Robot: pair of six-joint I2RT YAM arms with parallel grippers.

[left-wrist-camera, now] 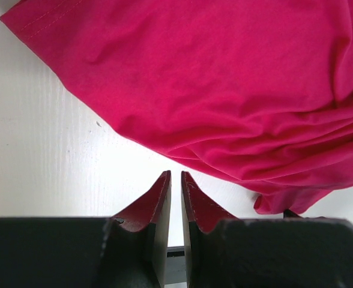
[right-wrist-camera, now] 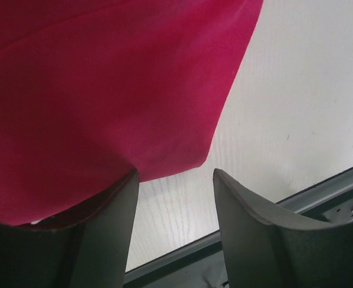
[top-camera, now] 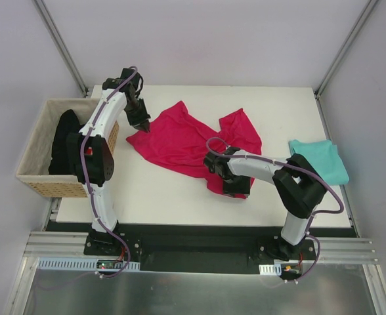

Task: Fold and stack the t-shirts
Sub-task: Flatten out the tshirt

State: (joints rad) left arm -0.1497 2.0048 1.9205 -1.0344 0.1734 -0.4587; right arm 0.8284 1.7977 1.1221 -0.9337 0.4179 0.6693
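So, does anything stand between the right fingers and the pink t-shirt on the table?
Nothing visible does. In the right wrist view the pink t-shirt lies directly ahead of the right fingers, and its edge reaches one of them. Only bare table shows in the gap between them.

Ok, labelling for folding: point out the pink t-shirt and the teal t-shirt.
pink t-shirt (top-camera: 180,141): top external view, middle of its body.
teal t-shirt (top-camera: 324,157): top external view, centre of folded cloth.
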